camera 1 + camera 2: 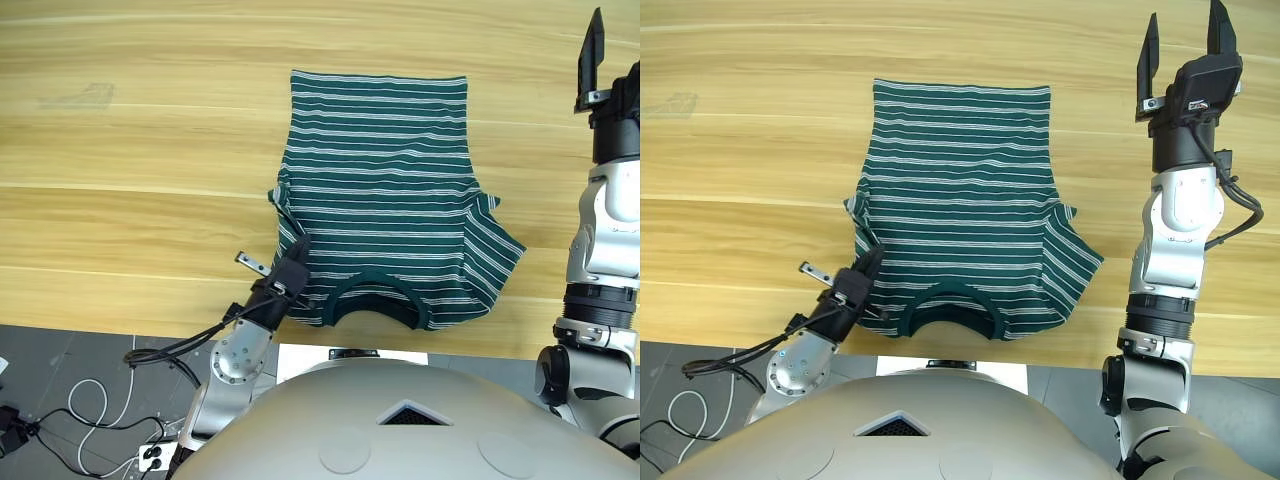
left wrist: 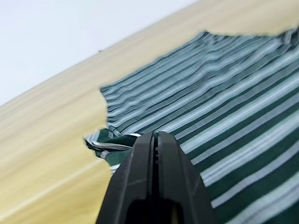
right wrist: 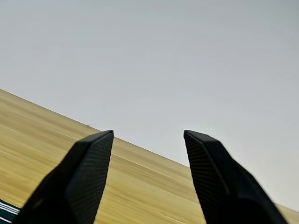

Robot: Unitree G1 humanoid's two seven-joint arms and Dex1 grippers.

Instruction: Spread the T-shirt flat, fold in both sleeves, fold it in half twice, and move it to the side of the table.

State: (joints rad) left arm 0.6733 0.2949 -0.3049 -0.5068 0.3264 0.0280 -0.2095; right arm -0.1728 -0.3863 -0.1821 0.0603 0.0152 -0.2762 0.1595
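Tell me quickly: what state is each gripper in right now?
Left gripper: shut, tip at the shirt edge; whether it pinches cloth cannot be told.
Right gripper: open, empty.

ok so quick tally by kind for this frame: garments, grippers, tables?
Dark green white-striped T-shirt: 1
Black two-finger grippers: 2, left gripper and right gripper
Light wooden table: 1
Total: 4
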